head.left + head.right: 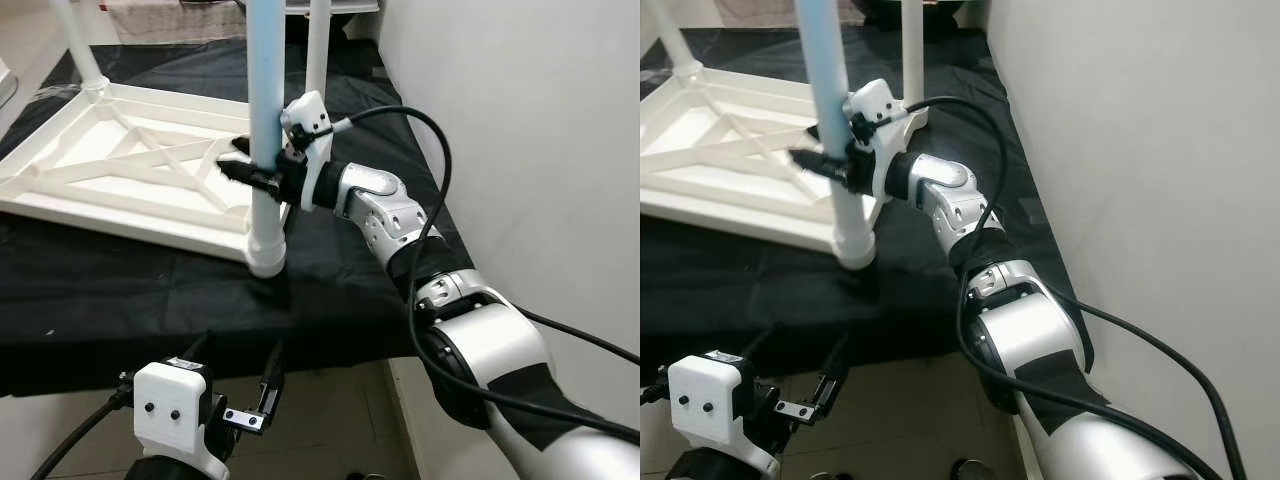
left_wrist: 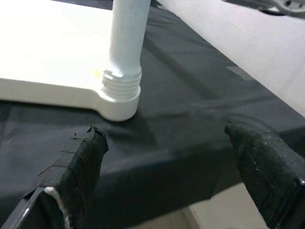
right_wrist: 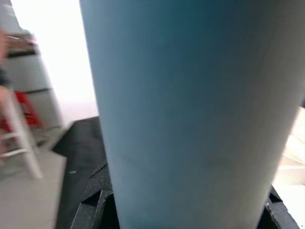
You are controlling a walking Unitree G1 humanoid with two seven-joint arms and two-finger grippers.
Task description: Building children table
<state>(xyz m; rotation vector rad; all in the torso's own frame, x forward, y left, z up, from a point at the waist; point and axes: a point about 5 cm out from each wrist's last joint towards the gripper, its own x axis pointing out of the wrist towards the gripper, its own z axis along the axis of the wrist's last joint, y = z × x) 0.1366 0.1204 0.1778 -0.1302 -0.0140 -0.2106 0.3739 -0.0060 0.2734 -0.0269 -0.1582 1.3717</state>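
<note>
Here, a black cloth covers the work surface, with a pale wall running along its right edge. On the cloth lies the white tabletop, upside down, its ribbed underside with diagonal braces facing up and its flat face on the cloth. Three legs can be counted standing up from its corners, each with its long axis vertical and its free end pointing upward out of the picture: the near-right leg, a far-right leg behind it, and a far-left leg that leans slightly. The near-right leg looks pale blue along its upper shaft and white lower down, where it ends in a ribbed collar seated in the rounded corner socket of the tabletop, close to the near edge of the cloth.

The right arm reaches in from the lower right, its black cable looping above the forearm. The right gripper is at mid-height on the near-right leg, its two black fingers lying level, one on either side of the shaft and closed against it; in the right wrist view the leg stands just in front of the camera with the black fingertips at either side of its base.

The left gripper is held above the height of the work surface, at the near edge of the cloth. Its two padded fingers are spread wide apart with nothing between them, aimed toward the corner socket.
</note>
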